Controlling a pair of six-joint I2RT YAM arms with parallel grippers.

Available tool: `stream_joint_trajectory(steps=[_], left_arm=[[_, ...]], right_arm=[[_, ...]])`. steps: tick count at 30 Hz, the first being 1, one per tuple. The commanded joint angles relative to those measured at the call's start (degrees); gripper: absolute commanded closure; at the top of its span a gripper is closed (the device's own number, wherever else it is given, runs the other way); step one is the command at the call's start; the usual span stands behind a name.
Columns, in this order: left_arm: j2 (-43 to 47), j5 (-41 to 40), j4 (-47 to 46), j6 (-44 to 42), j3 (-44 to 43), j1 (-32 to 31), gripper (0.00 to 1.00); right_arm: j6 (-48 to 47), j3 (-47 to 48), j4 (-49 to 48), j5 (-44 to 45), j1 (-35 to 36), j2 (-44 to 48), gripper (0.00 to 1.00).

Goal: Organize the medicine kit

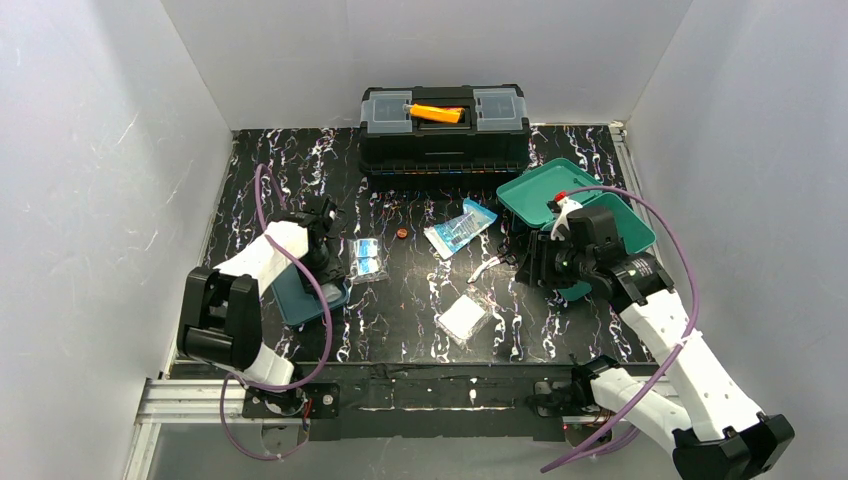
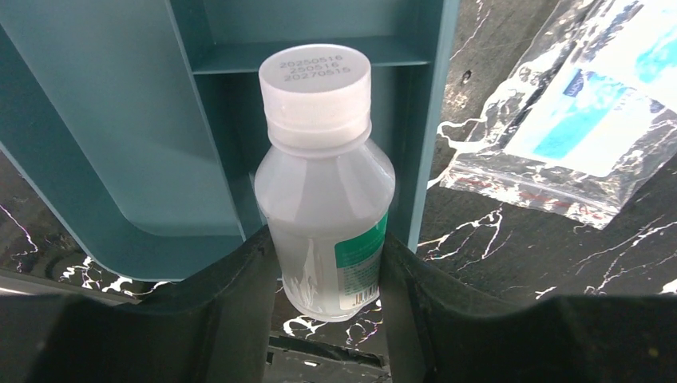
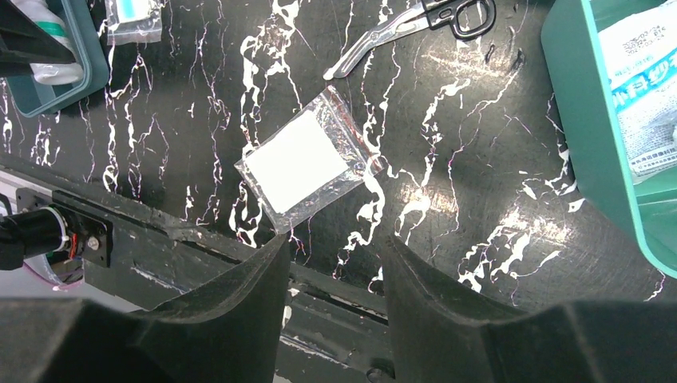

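Observation:
The medicine kit (image 1: 545,190), a teal-green box, lies open at the right of the table; its wall shows in the right wrist view (image 3: 587,152) with a printed packet (image 3: 647,96) inside. Its darker teal divided tray (image 1: 297,297) lies apart at the left. My left gripper (image 1: 330,262) is shut on a clear bottle with a white cap (image 2: 326,183), held at the tray's (image 2: 120,120) narrow side compartment, the gripper (image 2: 327,255) around its lower body. My right gripper (image 1: 525,262) is open and empty (image 3: 335,247), above the table beside the kit.
A black toolbox with an orange handle (image 1: 443,125) stands at the back. On the table lie a bag of blue packets (image 1: 368,258), a blue pouch (image 1: 460,228), scissors (image 3: 423,24), a bagged white pad (image 3: 307,159) and a small brown object (image 1: 402,234).

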State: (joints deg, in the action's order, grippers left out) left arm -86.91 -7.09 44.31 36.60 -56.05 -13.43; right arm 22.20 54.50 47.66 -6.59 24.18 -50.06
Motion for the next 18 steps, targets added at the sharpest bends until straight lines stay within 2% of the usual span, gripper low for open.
stream_joint_trajectory(steps=[1, 11, 18], left_arm=[[-0.7, 0.0, 0.0, -0.4, 1.2, 0.3, 0.88], [-2.9, 1.3, -0.2, -0.3, 1.7, 0.3, 0.85], [-3.4, 1.5, 0.4, -0.4, 1.9, 0.3, 0.68]], right_arm=[[0.0, 0.2, -2.4, 0.5, 0.7, -0.5, 0.46], [0.2, -0.1, -2.5, 1.0, 1.5, -1.3, 0.45], [0.4, 0.4, -2.4, 1.5, 2.0, -1.7, 0.44]])
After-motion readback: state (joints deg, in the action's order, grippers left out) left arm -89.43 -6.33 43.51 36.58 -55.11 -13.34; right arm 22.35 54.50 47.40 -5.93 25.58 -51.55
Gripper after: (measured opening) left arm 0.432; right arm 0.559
